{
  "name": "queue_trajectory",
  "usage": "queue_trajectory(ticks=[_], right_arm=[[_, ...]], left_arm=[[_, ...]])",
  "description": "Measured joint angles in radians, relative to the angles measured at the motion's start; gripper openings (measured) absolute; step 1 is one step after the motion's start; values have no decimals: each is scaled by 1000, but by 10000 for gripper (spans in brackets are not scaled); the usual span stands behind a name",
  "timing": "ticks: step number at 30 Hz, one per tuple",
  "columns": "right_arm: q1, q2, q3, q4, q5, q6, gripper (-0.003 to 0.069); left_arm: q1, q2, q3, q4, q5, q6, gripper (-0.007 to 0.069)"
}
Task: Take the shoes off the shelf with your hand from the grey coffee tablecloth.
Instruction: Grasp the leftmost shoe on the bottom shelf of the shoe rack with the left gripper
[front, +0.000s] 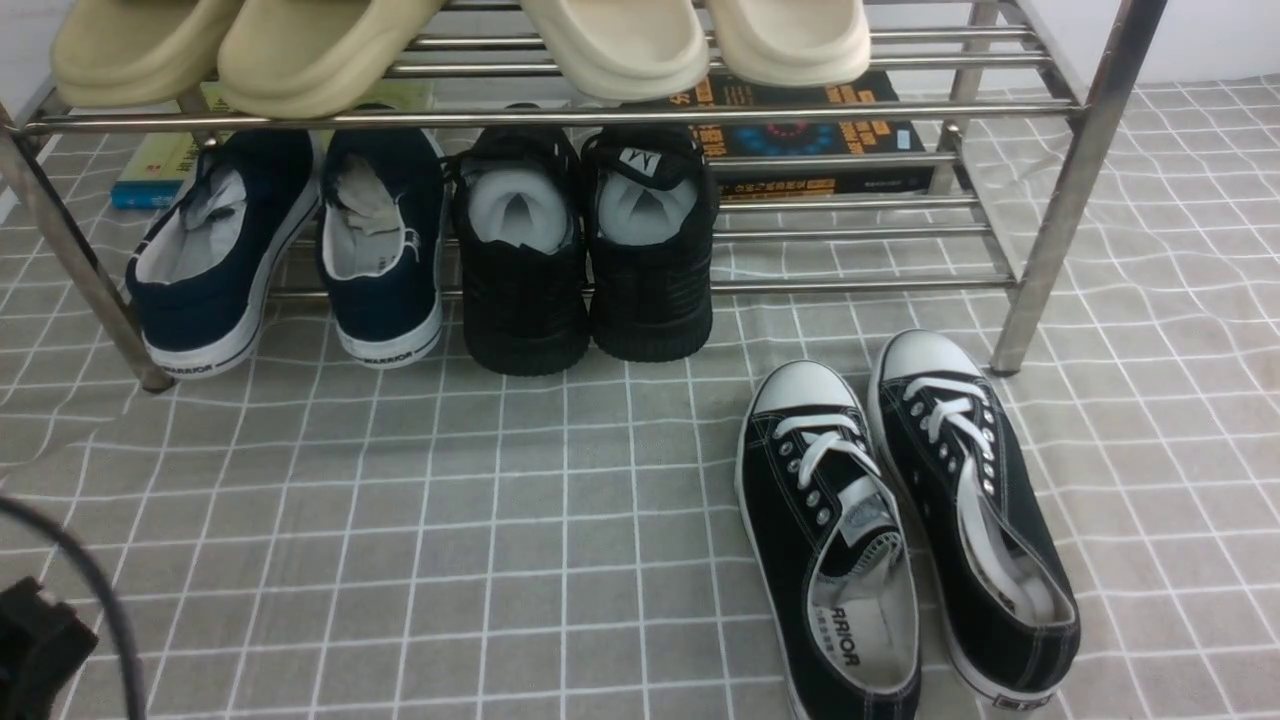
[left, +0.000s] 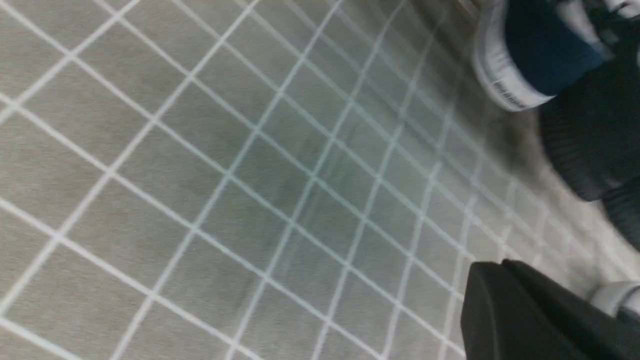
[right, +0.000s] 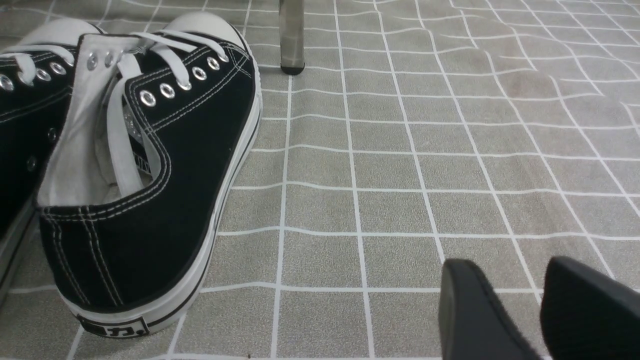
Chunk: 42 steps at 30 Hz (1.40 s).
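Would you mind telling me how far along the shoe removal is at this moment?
Done: nothing yet; both navy shoes sit on the lower tier of the shelf, beside the black sneakers. In hand: the left pincer is shut and empty, over the tablecloth, short of them. Left: grip each shoe and bring it out onto the cloth.

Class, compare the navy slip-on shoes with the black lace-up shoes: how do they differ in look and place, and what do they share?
The navy slip-on shoes have no laces; the black lace-up shoes have white laces and toe caps. The navy pair sits on the lower tier of the shelf; the black pair lies on the tablecloth before it. Both have white soles, heels toward the front camera.
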Motion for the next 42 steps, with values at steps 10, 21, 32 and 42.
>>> queue_trajectory(ticks=[10,21,32,42], right_arm=[[0,0,0,0,0,0,237],[0,0,0,0,0,0,237],[0,0,0,0,0,0,239],[0,0,0,0,0,0,239]], left_arm=[[0,591,-419,439,-63,-282,372],[1,1093,-933,499,250,-467,519],[1,1229,-1015,369,292,-441,476],[1,1288,-1015,369,222,-482,465]])
